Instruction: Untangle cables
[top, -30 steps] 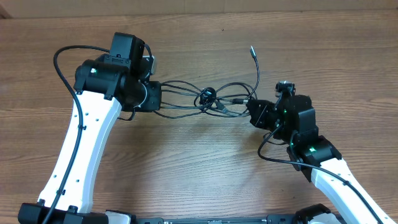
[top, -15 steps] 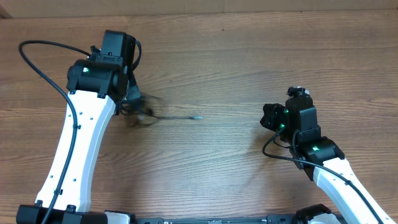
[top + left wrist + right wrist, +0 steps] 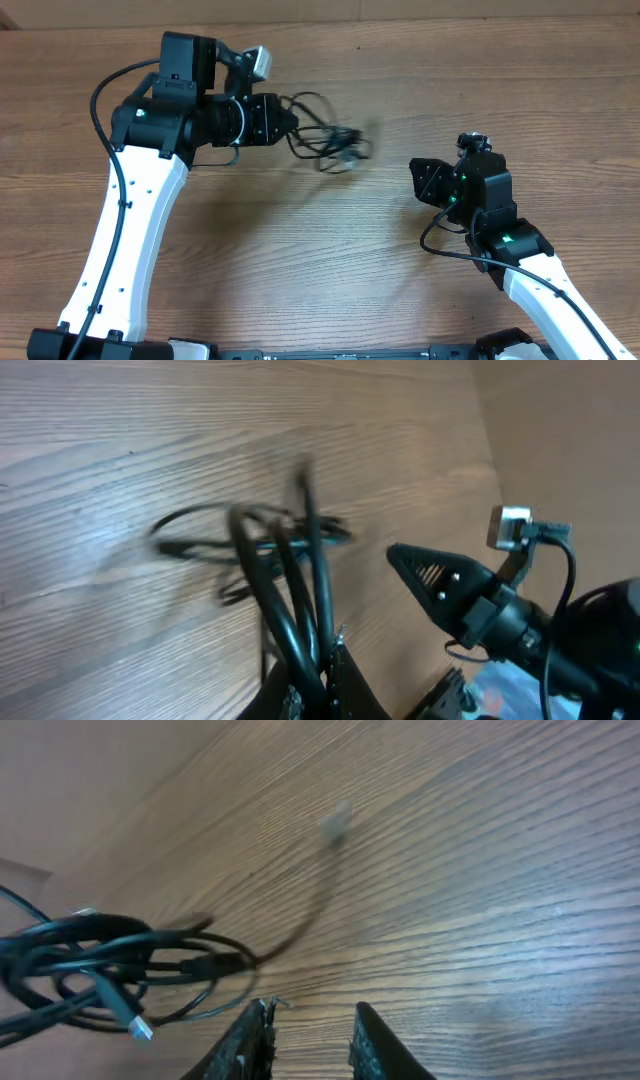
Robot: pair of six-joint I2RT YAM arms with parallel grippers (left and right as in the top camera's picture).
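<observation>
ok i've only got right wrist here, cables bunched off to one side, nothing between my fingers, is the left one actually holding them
Observer: Yes. In the left wrist view the cables run down into the left gripper, which is shut on them.
Operator: am i touching the bundle anywhere
Observer: No. Overhead shows a strip of bare table between the right gripper and the nearest loop.
Operator: which way is the left one pointing
Observer: Overhead, it points across the table towards your side, and the cables hang off its tip in a blurred clump.
</observation>
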